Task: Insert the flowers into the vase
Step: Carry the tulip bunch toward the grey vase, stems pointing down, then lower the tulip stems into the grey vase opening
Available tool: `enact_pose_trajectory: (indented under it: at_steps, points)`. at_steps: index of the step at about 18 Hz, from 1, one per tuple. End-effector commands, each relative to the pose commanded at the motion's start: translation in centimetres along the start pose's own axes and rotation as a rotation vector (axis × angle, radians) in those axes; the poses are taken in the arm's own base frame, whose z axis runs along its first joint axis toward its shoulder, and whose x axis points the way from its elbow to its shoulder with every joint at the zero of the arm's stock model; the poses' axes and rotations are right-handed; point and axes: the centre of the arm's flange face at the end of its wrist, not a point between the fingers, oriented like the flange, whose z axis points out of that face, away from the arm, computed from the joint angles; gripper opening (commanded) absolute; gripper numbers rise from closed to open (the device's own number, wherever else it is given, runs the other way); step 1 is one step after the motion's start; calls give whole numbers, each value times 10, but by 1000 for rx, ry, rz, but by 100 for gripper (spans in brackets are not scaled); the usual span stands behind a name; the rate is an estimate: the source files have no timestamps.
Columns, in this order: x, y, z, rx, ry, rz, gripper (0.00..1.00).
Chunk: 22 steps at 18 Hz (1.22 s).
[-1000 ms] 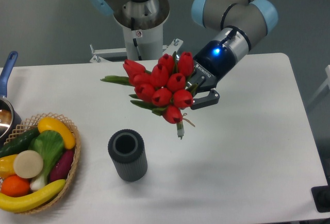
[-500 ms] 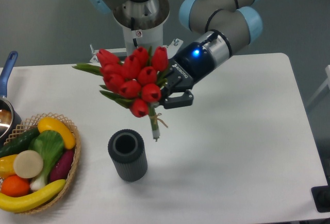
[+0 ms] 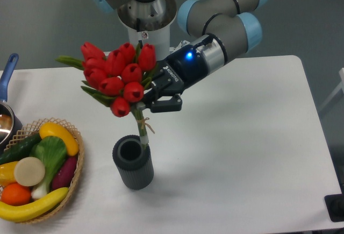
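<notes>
The stem tips of the flowers [image 3: 115,80] hang right at the right-hand rim of the vase [image 3: 133,162], not over the middle of its mouth, and that is where this could go wrong: a straight descent from here would likely push the stems against the rim or down the outer wall, and since the vase is a small, light-looking cylinder standing free on the table [image 3: 247,153], such a push could tip it or slide it toward the basket [image 3: 75,176] of fruit and vegetables at the left. The bunch also leans, heads up and to the left with the stems slanting down to the right, so unless it is brought more upright and shifted a little left, the stems may enter at an angle and the heavy heads may topple out once let go. The pincer [image 3: 156,98] is clenched on the bunch where the stems meet the lowest buds, its dark fingers showing just right of the stems. The arm reaches in from the upper right, forearm sloping down and leftward, wrist angled so the pincer points left and slightly down, well above the table. A blue-handled pot [image 3: 7,78] sits at the far left edge.
</notes>
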Motion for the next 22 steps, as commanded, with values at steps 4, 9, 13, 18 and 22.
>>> enact_pose_trajectory:
  at_steps: [4,9,13,18,22]
  points:
    - [0,8,2,0,4,-15,27]
    - [-3,25,3,-3,4,-46,27]
    - [-6,42,10,-8,16,-74,27]
    - [-7,74,11,-11,17,-103,27]
    - [-7,104,10,-11,16,-80,27]
